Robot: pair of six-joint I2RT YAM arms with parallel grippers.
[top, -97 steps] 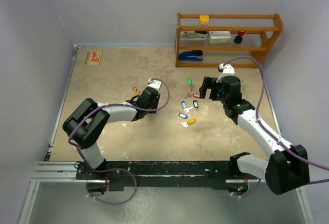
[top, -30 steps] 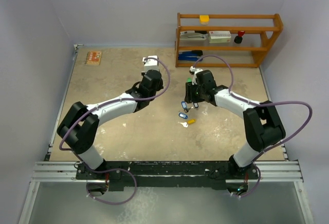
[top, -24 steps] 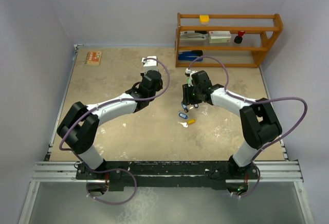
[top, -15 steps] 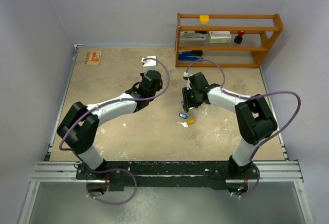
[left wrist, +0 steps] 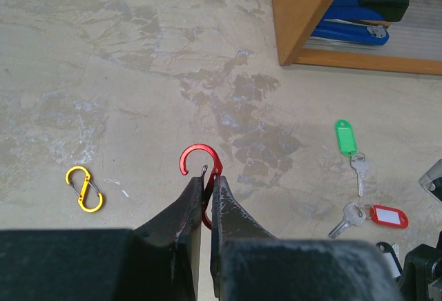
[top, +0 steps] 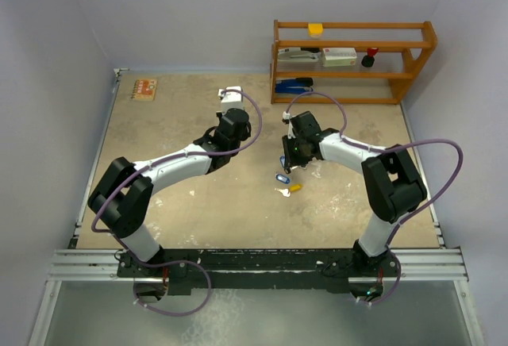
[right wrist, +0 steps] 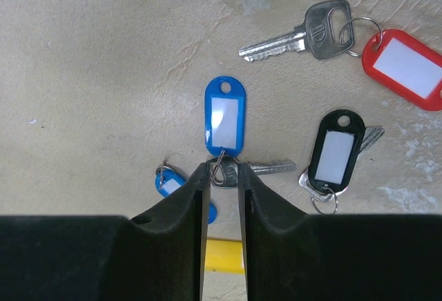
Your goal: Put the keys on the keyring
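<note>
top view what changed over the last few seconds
Right hand swung left and came down astride the ring of the blue-tagged silver key. Left hand, shut on the red metal hook clip, reached farther out. The yellow-tagged key and wooden shelf stayed put.

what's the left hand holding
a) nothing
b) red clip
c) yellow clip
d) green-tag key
B: the left hand is shut on the red clip, while the yellow clip lies apart on the table.
</note>
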